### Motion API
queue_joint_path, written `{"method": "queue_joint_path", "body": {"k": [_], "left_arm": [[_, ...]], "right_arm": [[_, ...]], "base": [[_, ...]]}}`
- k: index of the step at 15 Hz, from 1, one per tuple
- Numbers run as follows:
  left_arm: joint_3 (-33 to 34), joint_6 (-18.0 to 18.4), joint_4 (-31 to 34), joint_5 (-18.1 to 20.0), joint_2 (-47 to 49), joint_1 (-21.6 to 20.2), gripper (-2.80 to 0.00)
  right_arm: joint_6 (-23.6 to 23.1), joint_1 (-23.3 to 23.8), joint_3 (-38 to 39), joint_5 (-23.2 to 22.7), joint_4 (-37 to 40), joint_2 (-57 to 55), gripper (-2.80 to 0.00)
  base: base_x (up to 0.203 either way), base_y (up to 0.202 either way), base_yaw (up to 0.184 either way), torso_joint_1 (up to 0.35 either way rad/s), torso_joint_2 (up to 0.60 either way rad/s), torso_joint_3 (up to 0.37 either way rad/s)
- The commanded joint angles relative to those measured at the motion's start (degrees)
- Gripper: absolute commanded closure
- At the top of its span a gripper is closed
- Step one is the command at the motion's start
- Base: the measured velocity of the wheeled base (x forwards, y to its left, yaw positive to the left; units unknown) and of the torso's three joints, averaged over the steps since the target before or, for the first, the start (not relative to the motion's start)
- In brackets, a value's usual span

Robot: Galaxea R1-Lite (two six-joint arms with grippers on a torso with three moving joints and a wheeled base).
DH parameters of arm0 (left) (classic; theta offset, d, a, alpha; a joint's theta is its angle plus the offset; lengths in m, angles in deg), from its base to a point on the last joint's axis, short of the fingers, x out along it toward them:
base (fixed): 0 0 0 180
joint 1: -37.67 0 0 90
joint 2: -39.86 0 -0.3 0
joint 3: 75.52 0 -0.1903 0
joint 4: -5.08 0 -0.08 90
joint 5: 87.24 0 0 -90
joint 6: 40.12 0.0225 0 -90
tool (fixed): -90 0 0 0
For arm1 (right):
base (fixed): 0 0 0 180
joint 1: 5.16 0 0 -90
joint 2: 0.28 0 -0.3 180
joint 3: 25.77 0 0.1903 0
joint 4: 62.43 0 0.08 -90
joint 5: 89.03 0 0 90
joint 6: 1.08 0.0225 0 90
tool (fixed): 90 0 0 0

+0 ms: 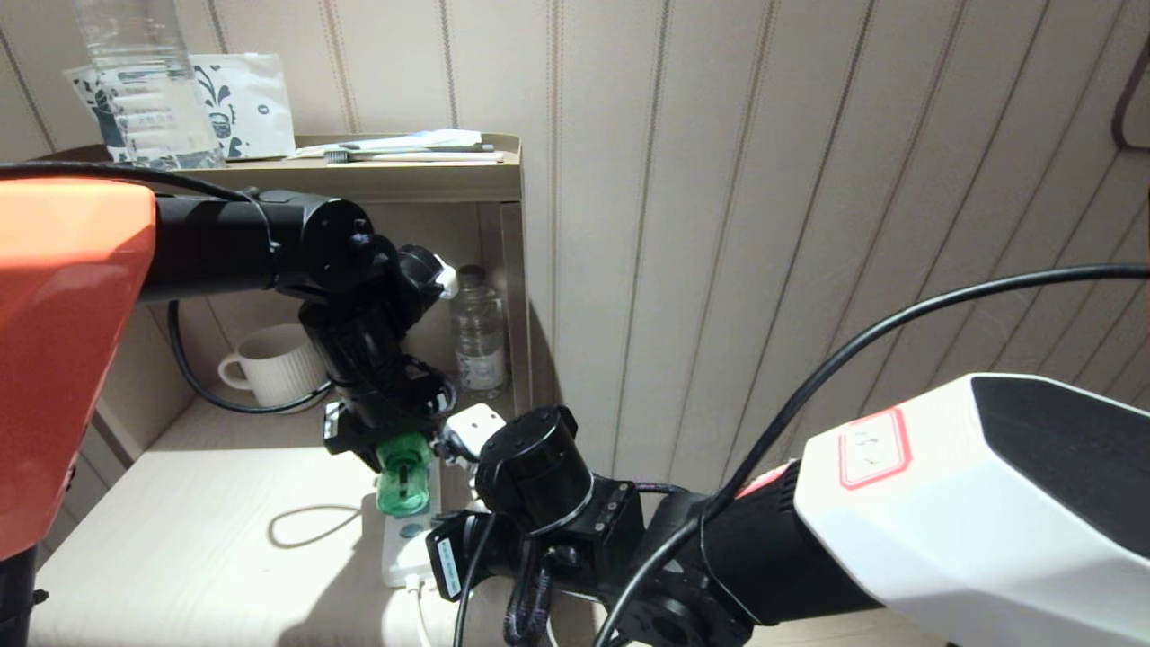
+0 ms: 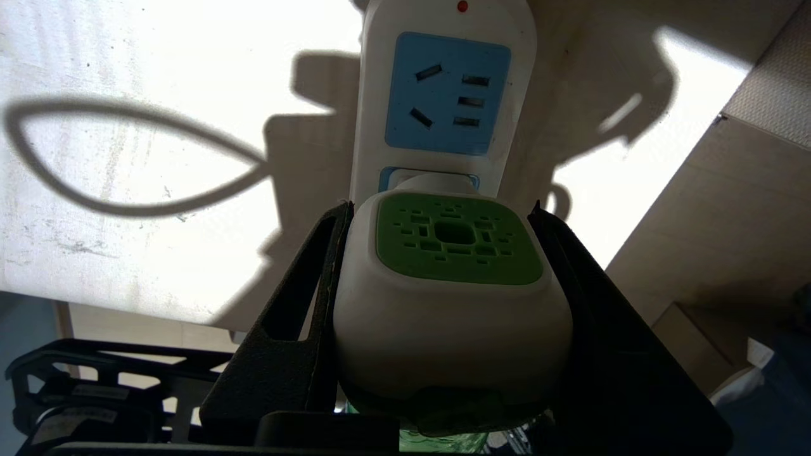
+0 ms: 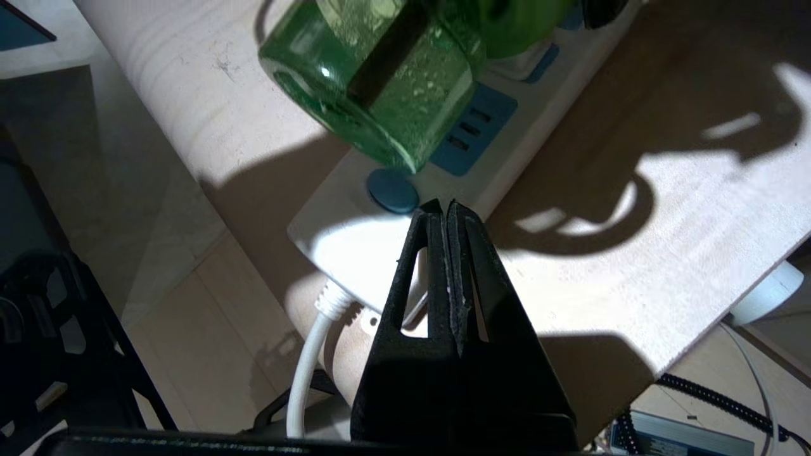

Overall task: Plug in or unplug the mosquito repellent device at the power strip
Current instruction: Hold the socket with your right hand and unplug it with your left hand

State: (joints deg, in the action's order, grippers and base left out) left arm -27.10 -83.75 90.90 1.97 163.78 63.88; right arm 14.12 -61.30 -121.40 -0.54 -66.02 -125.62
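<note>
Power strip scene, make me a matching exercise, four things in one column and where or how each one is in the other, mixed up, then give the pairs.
Things:
1. mosquito repellent device
2. right gripper
3. mug
4. small water bottle

Place or state:
A. shut, empty, over the cable end of the power strip
B. in the shelf's back right corner
C. clamped between the left gripper's jaws, at the strip
D. at the back of the shelf, behind the left arm

Pairs: 1-C, 2-A, 3-D, 4-B
</note>
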Motion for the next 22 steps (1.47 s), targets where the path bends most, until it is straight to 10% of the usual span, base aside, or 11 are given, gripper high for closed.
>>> {"method": "queue_joint_path", "body": {"k": [1,22], "left_arm": [[0.02,-0.32,0.30,0.00,0.45,0.07,0.00],[-0.01,-0.40,-1.10,0.92,2.96,0.51,0.00]], "right_arm": [[0.09,-0.20,-1.44,0.02,-0.12,-0.65,0.00],[0.71,-2.84,2.32,0.28,-4.42,-0.87,0.00]], "base": [[0.000,0.000,0.000,0.000,0.00,0.000],[0.000,0.000,0.000,0.000,0.00,0.000]]}}
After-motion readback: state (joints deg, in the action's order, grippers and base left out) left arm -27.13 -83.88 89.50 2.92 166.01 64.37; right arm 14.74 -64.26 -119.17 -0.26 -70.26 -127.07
